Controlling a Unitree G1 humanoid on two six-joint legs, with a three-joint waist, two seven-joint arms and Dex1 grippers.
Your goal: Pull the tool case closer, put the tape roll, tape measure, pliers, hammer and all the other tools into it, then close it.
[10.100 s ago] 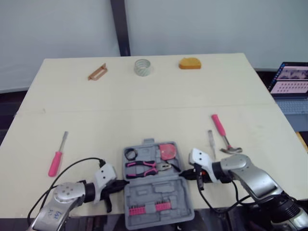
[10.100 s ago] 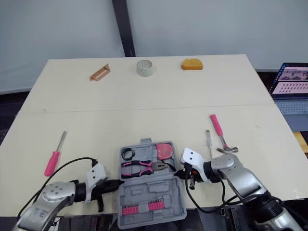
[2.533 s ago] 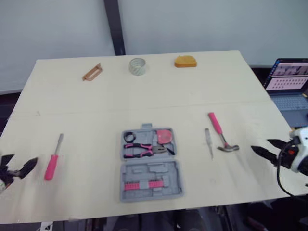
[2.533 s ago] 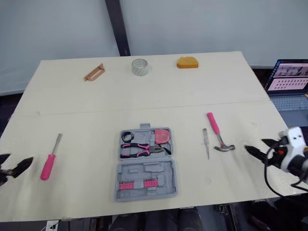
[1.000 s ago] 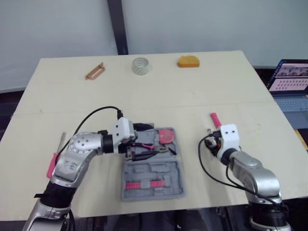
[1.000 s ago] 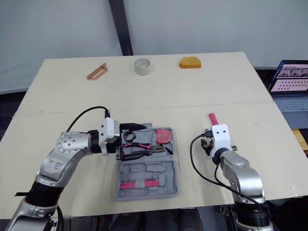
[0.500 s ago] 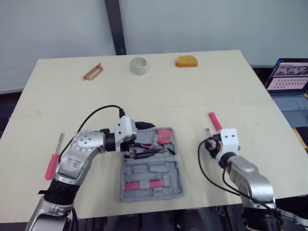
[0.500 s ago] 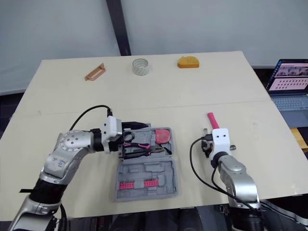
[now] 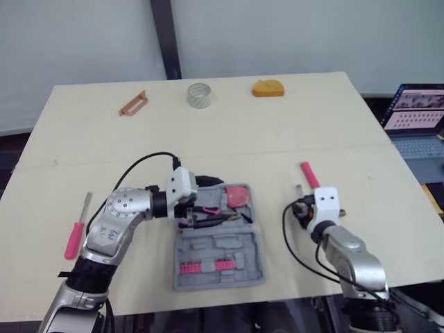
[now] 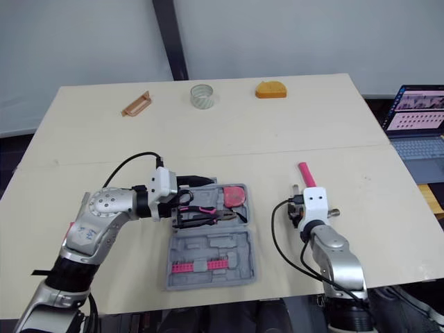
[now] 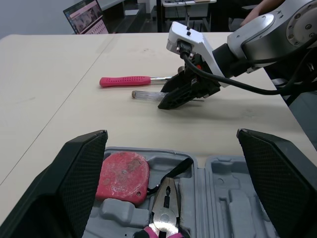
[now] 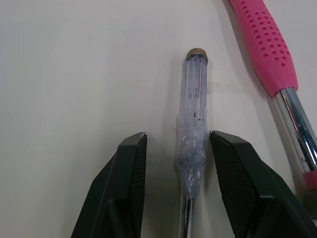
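Note:
The grey tool case (image 9: 216, 258) lies open near the table's front, with a pink tape measure (image 9: 237, 196) and pink-handled pliers (image 9: 208, 215) in its far half. My left gripper (image 9: 203, 202) stands open wide over that half's left part, holding nothing. My right gripper (image 12: 179, 141) is open, its fingers (image 12: 130, 173) on either side of a clear-handled screwdriver (image 12: 192, 119) lying on the table, with a gap on each side. The pink-handled hammer (image 9: 309, 175) lies just beside it. The tape roll (image 9: 198, 94) stands at the far edge.
A pink-handled screwdriver (image 9: 73, 238) lies at the left front. At the far edge lie a brown handle-shaped piece (image 9: 133, 104) and an orange object (image 9: 268, 88). A laptop (image 9: 416, 118) sits off the table's right side. Pink bits (image 9: 208, 266) lie in the case's near half.
Both arms have swung in from the table's sides, the left to the case, the right to the clear screwdriver. Over the last half second they have barely moved.

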